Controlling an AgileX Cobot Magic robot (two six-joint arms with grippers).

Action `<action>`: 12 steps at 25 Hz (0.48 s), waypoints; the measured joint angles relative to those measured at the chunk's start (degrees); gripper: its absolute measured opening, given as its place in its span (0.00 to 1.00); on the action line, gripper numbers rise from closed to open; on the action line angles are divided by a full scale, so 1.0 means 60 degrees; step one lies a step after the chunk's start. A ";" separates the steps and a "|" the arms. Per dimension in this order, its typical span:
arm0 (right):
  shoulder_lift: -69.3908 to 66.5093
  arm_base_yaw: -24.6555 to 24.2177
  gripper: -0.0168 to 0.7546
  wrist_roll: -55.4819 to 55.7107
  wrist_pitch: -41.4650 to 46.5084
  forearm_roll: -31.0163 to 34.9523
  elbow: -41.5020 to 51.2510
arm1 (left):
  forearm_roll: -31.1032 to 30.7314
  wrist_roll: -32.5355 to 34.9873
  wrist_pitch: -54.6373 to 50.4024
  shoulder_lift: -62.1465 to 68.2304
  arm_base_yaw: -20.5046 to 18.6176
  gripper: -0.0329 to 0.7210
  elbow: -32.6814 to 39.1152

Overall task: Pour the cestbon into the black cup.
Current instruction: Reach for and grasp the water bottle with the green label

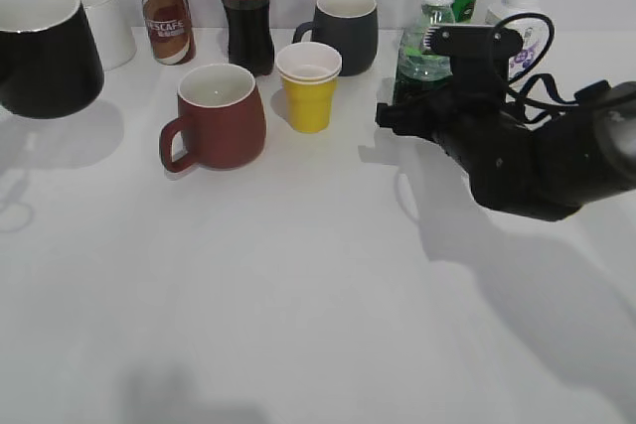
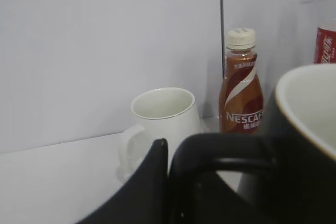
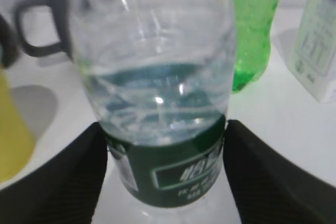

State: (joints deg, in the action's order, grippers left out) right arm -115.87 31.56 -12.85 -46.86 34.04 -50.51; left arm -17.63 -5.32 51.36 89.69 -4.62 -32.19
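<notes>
While R hand (image 3: 165, 171) flanks cestbon (image 3: 157, 93) | 1 black cup (image 1: 45, 47) | 4 mugs total

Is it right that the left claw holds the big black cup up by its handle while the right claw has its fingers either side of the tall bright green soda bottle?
Not quite. The right wrist view shows the right claw around the cestbon, the small clear bottle with the dark green label; the bright green soda bottle stands behind it. The rest holds: the left claw grips the black cup at its handle.
</notes>
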 joint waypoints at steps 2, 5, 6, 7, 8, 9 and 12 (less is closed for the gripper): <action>-0.0151 -0.0048 0.67 0.0000 0.0048 -0.0158 -0.0242 | -0.0050 0.0000 0.0000 0.0000 0.0000 0.09 0.0000; -0.0303 -0.0048 0.67 0.0000 -0.0122 -0.0667 -0.0312 | -0.0077 0.0000 0.0000 0.0000 0.0000 0.09 0.0000; -0.0331 -0.0048 0.67 0.0000 -0.0245 -0.0739 -0.0312 | -0.0077 0.0000 0.0000 0.0000 0.0000 0.09 0.0000; -0.0352 -0.0048 0.66 0.0000 -0.0351 -0.0757 -0.0312 | -0.0077 0.0000 0.0000 0.0000 0.0000 0.09 0.0000; -0.0360 -0.0048 0.65 0.0000 -0.0413 -0.0768 -0.0312 | -0.0077 0.0000 0.0000 0.0000 0.0000 0.09 0.0000; -0.0360 -0.0048 0.65 0.0000 -0.0452 -0.0779 -0.0312 | -0.0077 0.0000 0.0000 0.0000 0.0000 0.09 0.0000; -0.0360 -0.0048 0.68 0.0000 -0.0537 -0.0799 -0.0312 | -0.0077 0.0000 0.0000 0.0000 0.0000 0.09 0.0000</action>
State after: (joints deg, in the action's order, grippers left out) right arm -118.03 31.28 -12.85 -50.08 29.25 -52.39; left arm -18.09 -5.32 51.36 89.69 -4.62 -32.19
